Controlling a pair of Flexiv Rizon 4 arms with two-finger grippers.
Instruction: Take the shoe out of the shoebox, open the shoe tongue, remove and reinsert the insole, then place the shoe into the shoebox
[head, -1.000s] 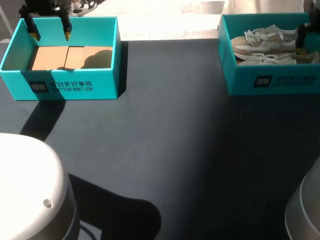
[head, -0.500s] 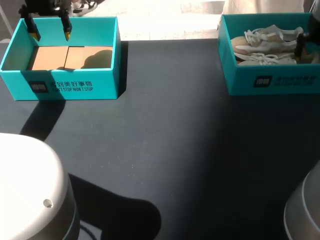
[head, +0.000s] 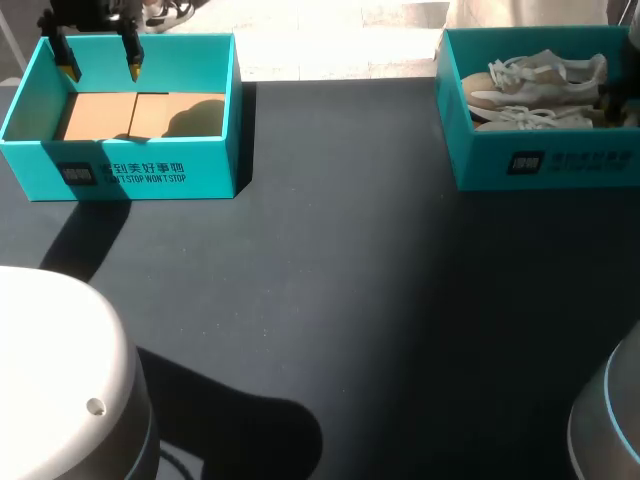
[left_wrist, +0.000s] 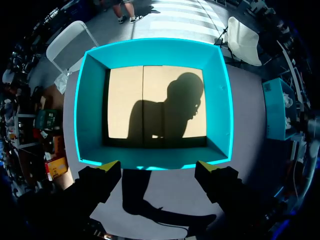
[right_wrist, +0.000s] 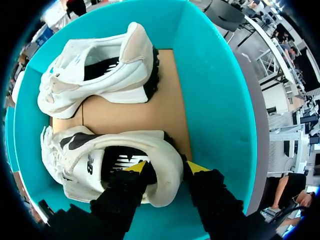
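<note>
1. The teal shoebox (head: 540, 165) is sitting at about 2 o'clock on the dark surface (head: 330, 300). It's holding two white-and-beige sneakers, both lying on their sides on a brown cardboard floor (right_wrist: 150, 107).
2. The shoe (right_wrist: 100, 165) is lying along the shoebox's 6 o'clock wall. The other sneaker (right_wrist: 95, 75) is lying by the 12 o'clock wall, and a strip of cardboard is showing between the two at the heel end.
3. The right gripper (right_wrist: 166, 167) is reaching down into the shoebox and pinching the shoe's heel. One yellow tip is sitting inside the opening and the other is pressing on the outside of the heel.
4. A second teal box (head: 140, 170) is sitting at 10 o'clock, holding a flat brown cardboard liner (head: 130, 115) with a shadow falling across it.
5. The left gripper (head: 100, 68) is hanging above that box, toward its 11 o'clock corner, with its fingers spread wide and gripping nothing.
6. Writing-wise, the shoebox is wearing a dark label (head: 525, 162) with pale print beside it on its 6 o'clock wall. The second box is carrying a matching badge (head: 75, 173).
7. The shoebox walls are closing the shoe in on all sides.
</note>
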